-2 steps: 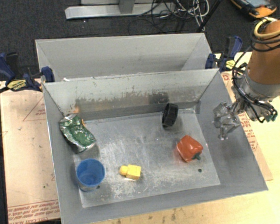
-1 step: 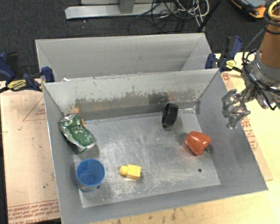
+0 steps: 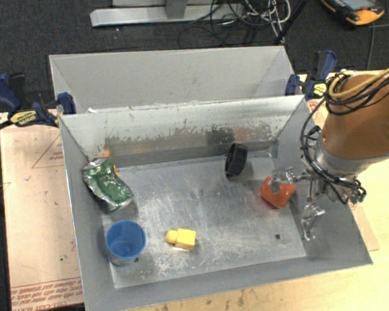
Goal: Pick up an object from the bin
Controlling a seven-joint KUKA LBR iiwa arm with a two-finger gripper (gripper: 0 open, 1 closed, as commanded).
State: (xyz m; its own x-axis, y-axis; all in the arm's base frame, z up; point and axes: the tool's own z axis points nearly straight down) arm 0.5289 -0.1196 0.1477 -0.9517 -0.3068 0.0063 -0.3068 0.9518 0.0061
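My gripper (image 3: 300, 198) is low at the right side of the bin, open, its two metal fingers spread apart with nothing between them. An orange-red lumpy thing (image 3: 276, 193) lies on the bin floor just to the left of the gripper, close by the upper fingertip (image 3: 291, 175). I cannot tell whether they touch. A black round thing (image 3: 235, 160) stands on edge near the back wall, up and to the left of the gripper.
A small yellow block (image 3: 181, 238) lies at the front middle. A blue cup (image 3: 125, 241) stands at the front left, and a crumpled green packet (image 3: 106, 185) lies behind it. The arm with its orange cover hangs over the bin's right wall.
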